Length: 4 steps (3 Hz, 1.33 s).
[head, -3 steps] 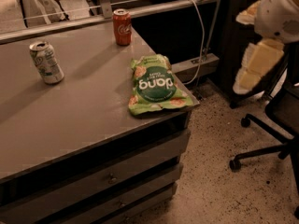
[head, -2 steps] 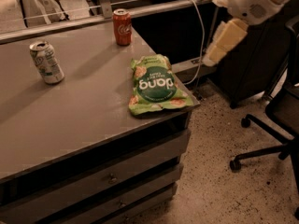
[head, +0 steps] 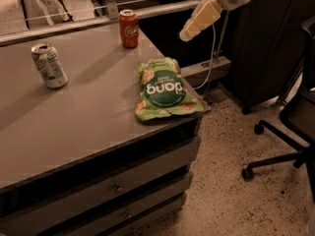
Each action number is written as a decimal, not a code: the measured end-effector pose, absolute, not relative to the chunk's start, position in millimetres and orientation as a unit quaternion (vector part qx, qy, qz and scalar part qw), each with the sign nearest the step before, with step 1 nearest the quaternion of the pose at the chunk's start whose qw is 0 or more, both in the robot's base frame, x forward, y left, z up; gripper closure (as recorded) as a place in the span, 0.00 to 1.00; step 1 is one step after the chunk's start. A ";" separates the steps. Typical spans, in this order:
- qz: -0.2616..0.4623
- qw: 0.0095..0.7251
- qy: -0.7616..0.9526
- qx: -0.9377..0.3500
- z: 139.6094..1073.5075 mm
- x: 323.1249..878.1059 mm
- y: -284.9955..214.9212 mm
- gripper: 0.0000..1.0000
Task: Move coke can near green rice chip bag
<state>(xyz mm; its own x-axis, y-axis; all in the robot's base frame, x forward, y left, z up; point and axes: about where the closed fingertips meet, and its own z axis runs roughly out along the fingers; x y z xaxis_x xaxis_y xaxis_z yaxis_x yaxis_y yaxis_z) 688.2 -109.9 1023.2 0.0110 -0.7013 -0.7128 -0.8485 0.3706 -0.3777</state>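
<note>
The coke can (head: 129, 28) stands upright near the far right corner of the grey table (head: 83, 117). The green rice chip bag (head: 165, 89) lies flat by the table's right edge, in front of the can and apart from it. My gripper (head: 189, 29) hangs in the air at the upper right, beyond the table's right edge. It is to the right of the can and above its height. It holds nothing.
A white-and-green can (head: 48, 65) stands at the table's left. Drawers (head: 113, 188) run below the table front. A black office chair (head: 290, 146) stands on the speckled floor at the right. A cable (head: 212, 63) hangs behind the table.
My arm has swung left, from beside the dark cabinet to above the table's far right corner. The cans and the bag have kept their places on the table.
</note>
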 end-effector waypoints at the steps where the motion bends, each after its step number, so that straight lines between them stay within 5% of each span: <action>1: 0.095 0.479 0.692 -0.532 1024.5 709.8 -95.8 0.00; 4: 0.246 0.617 0.657 -0.356 996.8 826.7 42.0 0.00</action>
<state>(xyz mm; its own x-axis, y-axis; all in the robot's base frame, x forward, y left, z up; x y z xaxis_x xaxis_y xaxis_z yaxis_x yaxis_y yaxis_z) 826.7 42.0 996.8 0.0156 -0.1642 -0.9863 -0.7723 0.6245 -0.1162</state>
